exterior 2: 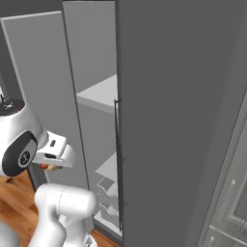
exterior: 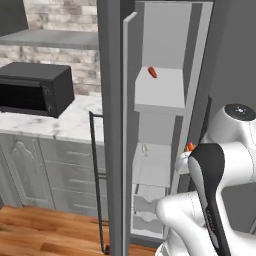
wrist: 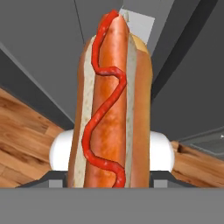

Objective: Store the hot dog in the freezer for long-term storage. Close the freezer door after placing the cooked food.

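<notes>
The hot dog, a tan bun with a red-orange sausage and a wavy ketchup line, stands upright in the hand view, and my gripper is shut on its lower end. An orange tip of the hot dog pokes out above my hand at the freezer's right edge, level with the middle shelf. The freezer stands open, showing pale inner walls and shelves. Its freezer door is swung out to the left, pale inner face toward me. From the right base view, the hot dog peeks out under my hand beside the door.
A small bare red-orange piece lies on the upper freezer shelf. A black microwave sits on the marble counter left of the open door. A tall closed dark panel with a black bar handle flanks the opening on the right.
</notes>
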### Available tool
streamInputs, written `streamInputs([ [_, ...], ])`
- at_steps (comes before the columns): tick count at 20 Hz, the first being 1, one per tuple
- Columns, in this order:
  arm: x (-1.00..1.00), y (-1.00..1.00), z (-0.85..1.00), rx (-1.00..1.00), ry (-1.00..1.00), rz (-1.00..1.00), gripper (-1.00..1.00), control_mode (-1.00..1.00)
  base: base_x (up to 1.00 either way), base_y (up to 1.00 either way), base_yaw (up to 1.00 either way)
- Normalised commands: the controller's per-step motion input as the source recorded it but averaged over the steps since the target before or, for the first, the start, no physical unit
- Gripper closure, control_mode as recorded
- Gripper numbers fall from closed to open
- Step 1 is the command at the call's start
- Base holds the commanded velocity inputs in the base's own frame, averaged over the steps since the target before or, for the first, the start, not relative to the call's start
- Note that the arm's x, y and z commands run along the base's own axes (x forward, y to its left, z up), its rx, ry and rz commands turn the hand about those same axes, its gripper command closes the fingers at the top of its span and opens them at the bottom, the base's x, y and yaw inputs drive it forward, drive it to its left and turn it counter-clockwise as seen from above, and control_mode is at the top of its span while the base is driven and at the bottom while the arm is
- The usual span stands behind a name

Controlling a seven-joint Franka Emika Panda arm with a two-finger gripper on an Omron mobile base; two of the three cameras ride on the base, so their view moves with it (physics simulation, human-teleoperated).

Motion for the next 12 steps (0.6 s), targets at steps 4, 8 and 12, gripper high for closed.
streamInputs([
  [4,0.0,0.0,0.0,0.0,0.0,0.0,1.0,1.0,0.58,0.0,0.08],
  [8,0.0,0.0,0.0,0.0,0.0,0.0,1.0,1.0,0.36,0.0,0.04],
  [12,0.0,0.0,0.0,0.0,0.0,0.0,1.0,1.0,0.03,0.0,0.0],
])
